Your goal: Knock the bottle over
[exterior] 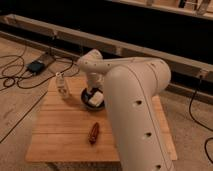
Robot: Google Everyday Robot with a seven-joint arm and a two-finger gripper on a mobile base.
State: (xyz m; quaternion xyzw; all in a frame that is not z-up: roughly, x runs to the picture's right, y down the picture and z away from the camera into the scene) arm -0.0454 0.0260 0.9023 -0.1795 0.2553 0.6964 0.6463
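Note:
The bottle is small, slim and clear, with a whitish cap and a pale label. It stands upright near the back left corner of the wooden table. My gripper hangs low over the table's back middle, to the right of the bottle and a short gap away from it. The big white arm reaches in from the lower right and hides the table behind it.
A reddish-brown oblong object lies on the table in front of the gripper. Black cables and a small dark box lie on the floor to the left. A long rail runs along the back.

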